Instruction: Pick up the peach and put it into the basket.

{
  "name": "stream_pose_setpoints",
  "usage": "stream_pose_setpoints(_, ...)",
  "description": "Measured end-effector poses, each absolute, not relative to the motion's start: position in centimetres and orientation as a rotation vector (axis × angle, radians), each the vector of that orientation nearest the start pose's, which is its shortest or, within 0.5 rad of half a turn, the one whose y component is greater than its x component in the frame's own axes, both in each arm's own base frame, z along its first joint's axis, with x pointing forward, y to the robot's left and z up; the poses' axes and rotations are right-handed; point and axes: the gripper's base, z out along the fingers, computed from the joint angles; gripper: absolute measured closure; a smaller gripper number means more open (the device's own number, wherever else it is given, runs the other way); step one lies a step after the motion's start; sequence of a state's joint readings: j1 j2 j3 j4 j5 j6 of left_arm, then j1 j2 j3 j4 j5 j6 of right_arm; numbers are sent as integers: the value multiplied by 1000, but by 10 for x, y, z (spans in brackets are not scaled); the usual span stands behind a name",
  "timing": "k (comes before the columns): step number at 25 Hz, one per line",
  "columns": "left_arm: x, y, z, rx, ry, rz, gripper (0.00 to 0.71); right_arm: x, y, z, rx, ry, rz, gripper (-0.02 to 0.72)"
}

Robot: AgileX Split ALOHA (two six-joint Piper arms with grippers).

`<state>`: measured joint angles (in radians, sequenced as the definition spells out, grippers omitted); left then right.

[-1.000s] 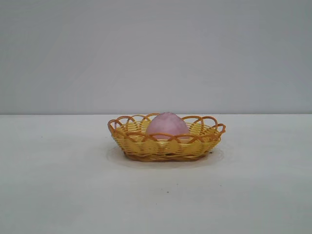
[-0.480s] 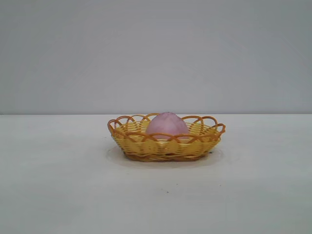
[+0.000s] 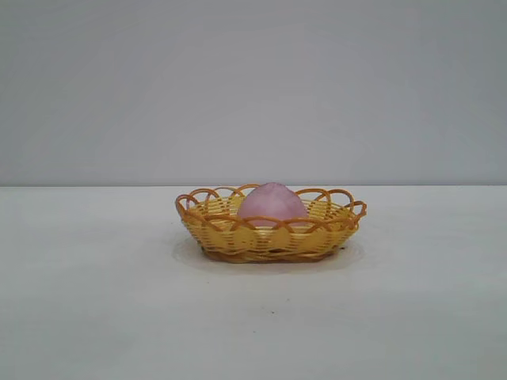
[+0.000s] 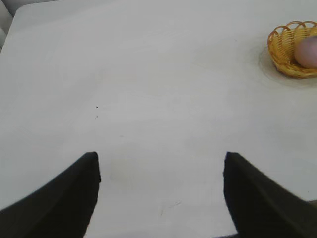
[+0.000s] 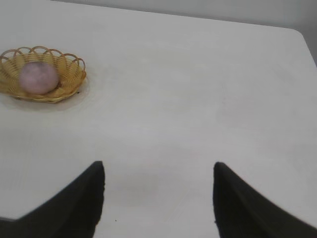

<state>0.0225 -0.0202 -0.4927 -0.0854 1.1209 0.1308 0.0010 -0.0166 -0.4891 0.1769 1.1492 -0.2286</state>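
Observation:
The pink-mauve peach [image 3: 272,203] sits inside the yellow wicker basket [image 3: 230,237] at the middle of the white table, its dome rising above the looped rim. Both wrist views catch the same pair far off: peach [image 4: 308,51] in basket [image 4: 283,49], and peach [image 5: 37,77] in basket [image 5: 69,74]. My left gripper [image 4: 161,161] hangs open over bare table, far from the basket, with nothing between its dark fingers [image 4: 64,203]. My right gripper [image 5: 158,168] is likewise open and empty, well away from the basket. Neither arm shows in the exterior view.
The white table [image 3: 95,317] spreads wide on every side of the basket. Its rounded corner and edge [image 5: 302,37] appear in the right wrist view; a far edge [image 4: 10,25] appears in the left wrist view. A plain grey wall stands behind.

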Motion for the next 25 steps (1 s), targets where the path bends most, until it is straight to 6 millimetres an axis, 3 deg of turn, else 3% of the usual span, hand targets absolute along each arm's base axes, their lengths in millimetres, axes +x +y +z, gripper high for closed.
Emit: stream_pose_setpoints(25,-10,-7,271,125,2085,-13,196,-11,14,268,-272,2097,86,297)
